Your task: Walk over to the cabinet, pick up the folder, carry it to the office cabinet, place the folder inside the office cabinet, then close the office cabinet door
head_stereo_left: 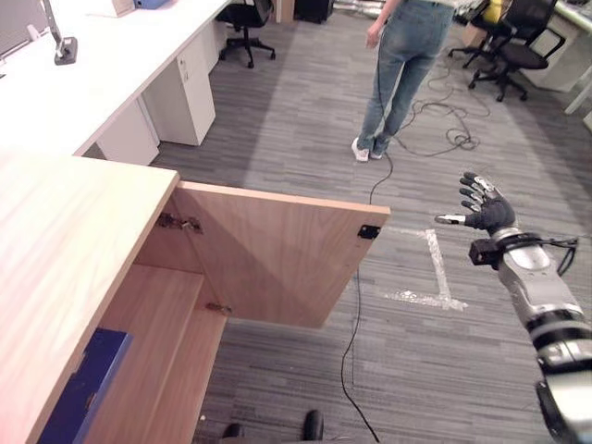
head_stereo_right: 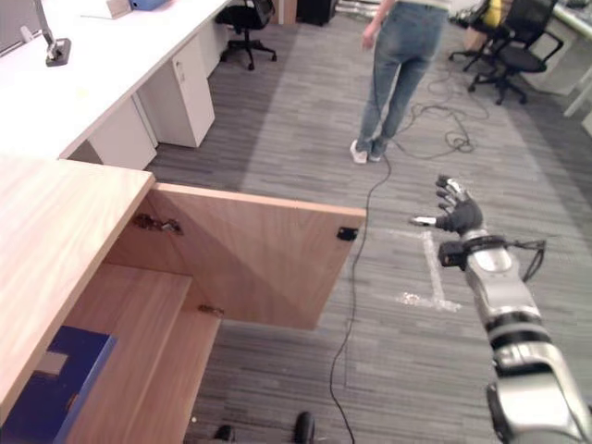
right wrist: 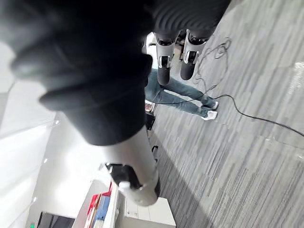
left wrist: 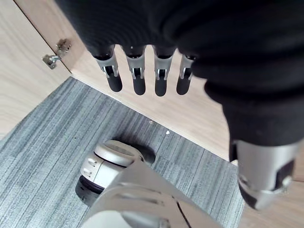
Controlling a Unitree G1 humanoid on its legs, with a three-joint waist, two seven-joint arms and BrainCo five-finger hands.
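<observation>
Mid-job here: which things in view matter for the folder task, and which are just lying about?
Job: blue folder inside the office cabinet; its open door; right hand, raised and open; left hand, open.
Lying about: person, office chairs, white desk, floor tape.

Blocked from centre to 9 o'clock by the open cabinet door point(head_stereo_left: 277, 259), standing out over the carpet point(head_stereo_left: 444, 370). Free above bare carpet from 3 to 5 o'clock, around the right hand point(head_stereo_left: 483, 209). Barred at 1 o'clock by a person point(head_stereo_left: 402, 65), at 2 by office chairs point(head_stereo_left: 518, 54).
</observation>
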